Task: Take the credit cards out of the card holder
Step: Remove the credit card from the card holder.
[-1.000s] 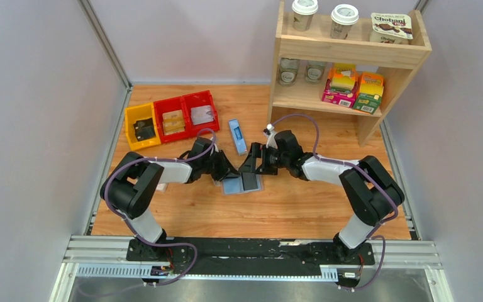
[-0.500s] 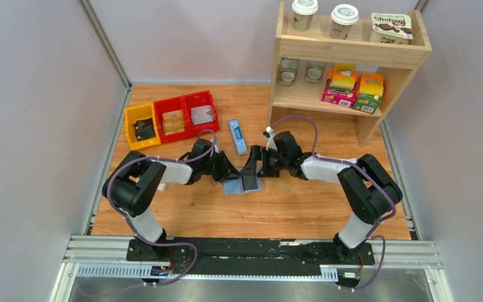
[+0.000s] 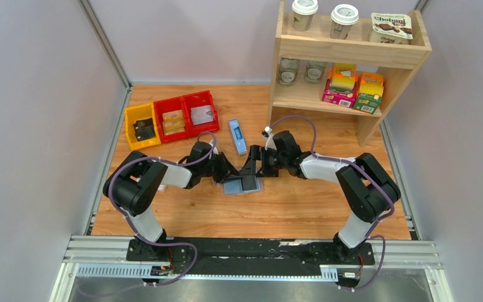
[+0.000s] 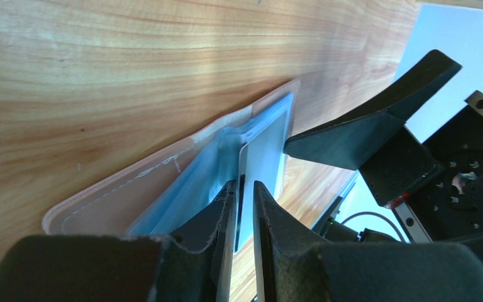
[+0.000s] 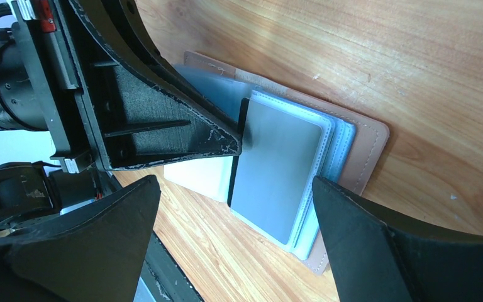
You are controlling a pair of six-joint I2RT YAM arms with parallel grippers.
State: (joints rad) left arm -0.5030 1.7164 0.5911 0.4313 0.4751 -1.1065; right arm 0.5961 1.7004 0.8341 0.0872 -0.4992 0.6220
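Note:
The card holder [image 3: 234, 187] lies open on the table, tan outside [image 4: 132, 189], pale blue lining [image 5: 339, 135]. A dark credit card [image 3: 250, 182] sticks partly out of its slots [image 5: 277, 160]. My left gripper [image 3: 229, 176] is slightly open around that card's edge [image 4: 261, 160]; its fingers [image 4: 217, 220] do not pinch it yet. It also shows in the right wrist view [image 5: 223, 141]. My right gripper [image 3: 252, 167] is open, its fingers [image 5: 352, 214] spread wide just above the holder and touching nothing.
A long narrow blue box [image 3: 238, 136] lies just behind the holder. A yellow bin [image 3: 141, 128] and two red bins [image 3: 185, 114] stand at the back left. A wooden shelf [image 3: 346, 56] with cups and boxes stands at the back right.
Both grippers have barely shifted. The left gripper does not yet hold the dark card at the holder, and the right gripper stays open above it.

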